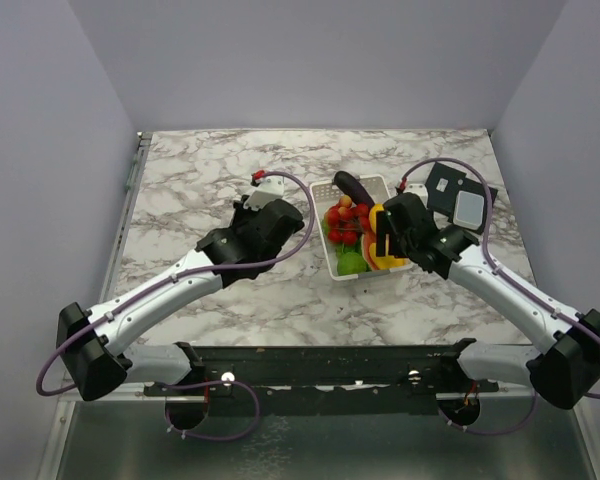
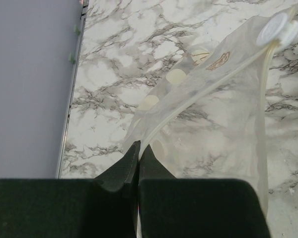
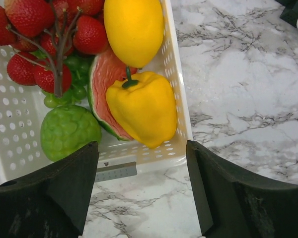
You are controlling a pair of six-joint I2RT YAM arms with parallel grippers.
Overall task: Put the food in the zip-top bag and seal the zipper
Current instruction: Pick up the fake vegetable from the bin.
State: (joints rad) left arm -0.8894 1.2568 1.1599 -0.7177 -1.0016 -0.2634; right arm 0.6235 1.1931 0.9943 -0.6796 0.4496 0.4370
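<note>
My left gripper point(image 2: 138, 148) is shut on the edge of the clear zip-top bag point(image 2: 223, 114), which hangs out over the marble away from the fingers. Its zipper point(image 2: 208, 87) runs as a pale strip up to a white round piece point(image 2: 275, 29). The food lies in a white basket point(image 3: 173, 59): a yellow pepper point(image 3: 141, 106), a lemon point(image 3: 134, 25), a watermelon slice point(image 3: 100, 94), a bumpy green fruit point(image 3: 69, 131), a red cluster point(image 3: 35, 44) and an eggplant point(image 1: 352, 186). My right gripper point(image 3: 141, 144) hangs open over the basket's near right corner, holding nothing.
A black device with a grey panel point(image 1: 460, 200) lies on the table behind the right arm. A metal rail point(image 2: 72, 99) runs along the table's left edge, with grey walls close on three sides.
</note>
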